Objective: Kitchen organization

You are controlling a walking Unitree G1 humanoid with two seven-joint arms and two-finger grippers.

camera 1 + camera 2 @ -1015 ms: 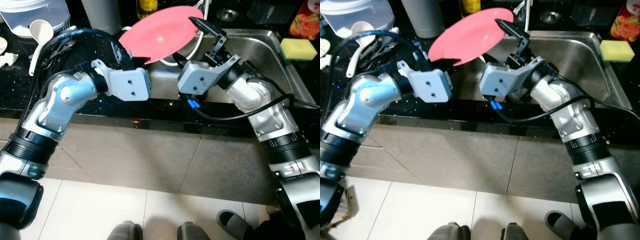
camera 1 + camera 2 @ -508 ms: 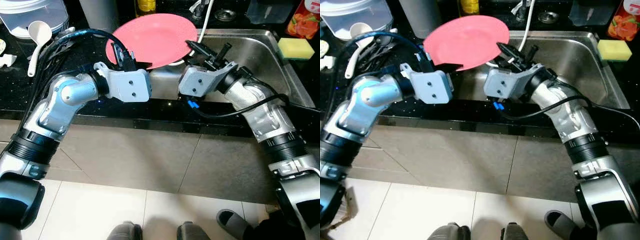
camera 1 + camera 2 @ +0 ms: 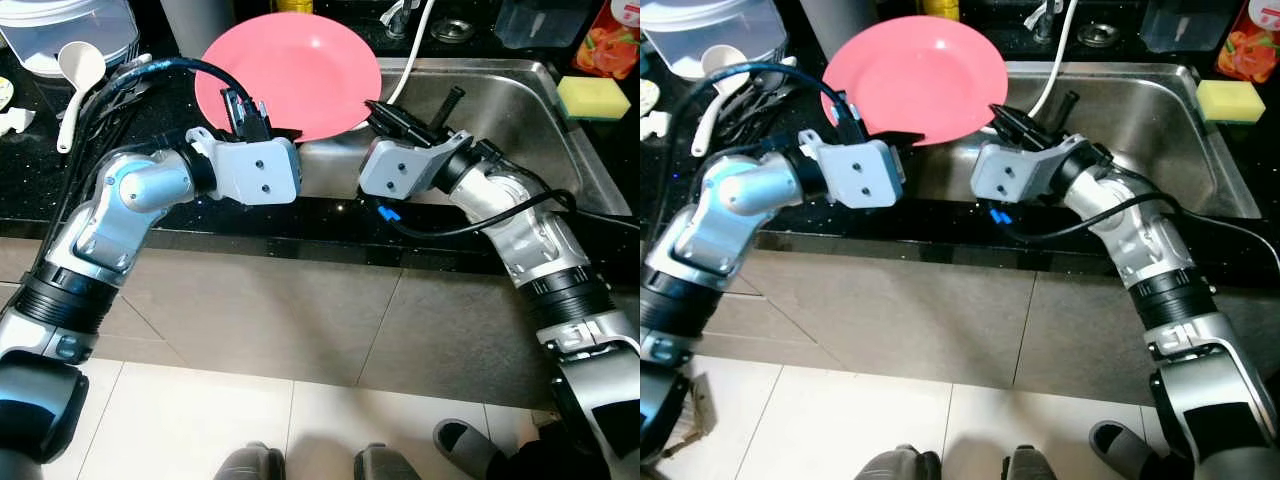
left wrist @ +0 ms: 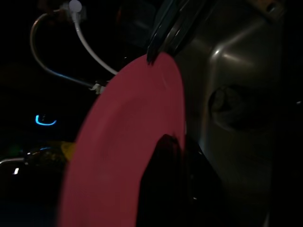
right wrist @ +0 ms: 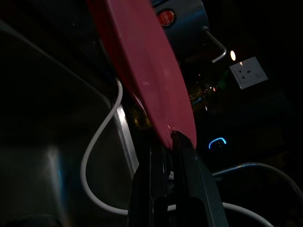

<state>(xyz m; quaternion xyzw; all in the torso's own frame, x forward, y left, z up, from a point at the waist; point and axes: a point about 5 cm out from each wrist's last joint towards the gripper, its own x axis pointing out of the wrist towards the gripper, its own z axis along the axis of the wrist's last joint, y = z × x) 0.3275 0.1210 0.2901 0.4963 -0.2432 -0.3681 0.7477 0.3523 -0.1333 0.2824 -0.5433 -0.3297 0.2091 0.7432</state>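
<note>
A round pink plate [image 3: 290, 70] is held tilted over the black counter, at the left end of the steel sink [image 3: 520, 110]. My left gripper [image 3: 268, 133] is shut on the plate's near lower rim; in the left wrist view one dark finger [image 4: 165, 184] lies across the pink face [image 4: 123, 142]. My right gripper [image 3: 380, 110] is at the plate's right rim. In the right wrist view that rim [image 5: 156, 80] runs in between its two fingers [image 5: 189, 170], which stand close together on it.
A yellow sponge [image 3: 585, 95] lies on the sink's right rim. A white hose [image 3: 410, 45] hangs into the basin. A white ladle [image 3: 78, 68], a clear container [image 3: 70, 25] and black cables [image 3: 120, 85] lie on the counter to the left. Tiled floor lies below.
The plate has swung left and turned its face more toward the camera. My right gripper came down and its fingers drew together on the plate's right rim. The left gripper kept its hold.
</note>
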